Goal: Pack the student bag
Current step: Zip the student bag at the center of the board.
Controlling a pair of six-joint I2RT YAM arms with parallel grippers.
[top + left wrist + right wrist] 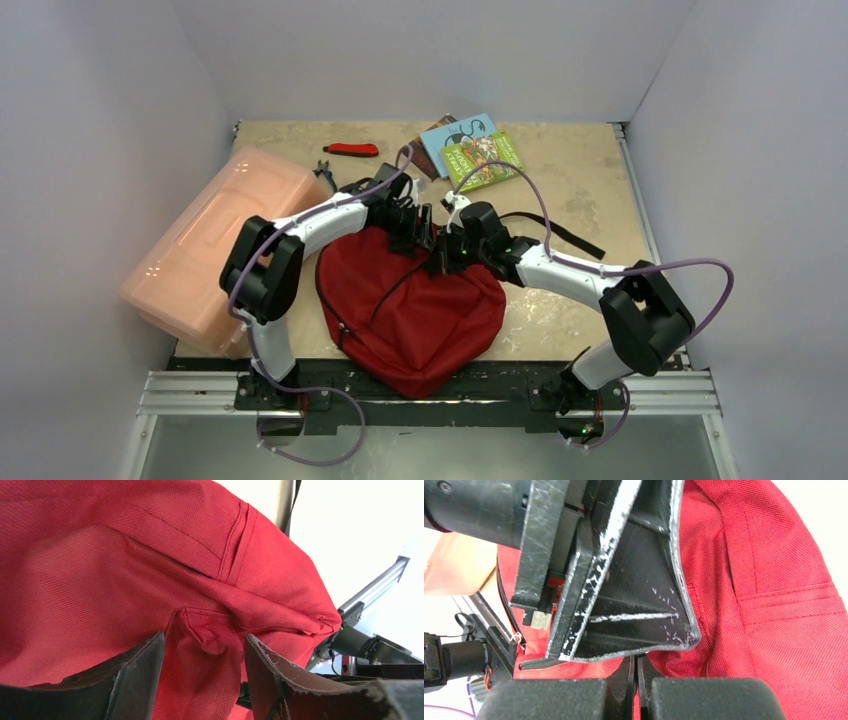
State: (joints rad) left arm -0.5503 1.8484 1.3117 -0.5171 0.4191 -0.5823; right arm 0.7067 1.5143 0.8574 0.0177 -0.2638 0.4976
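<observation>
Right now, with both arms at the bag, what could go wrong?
The left fingers stand open astride a fold of the student bag, gripping nothing; closing may pinch only fabric. They sit close to the shut right fingers, so either arm could bump the other. The black strap trails beside the right arm and might snag.

The tan counter (580, 170) holds a red bag (420, 315) in the middle, a pink box (210, 245) at left, books (472, 148) and a red tool (352, 150) at the back.

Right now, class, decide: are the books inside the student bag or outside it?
Outside: the books lie on the table beyond the student bag.
</observation>
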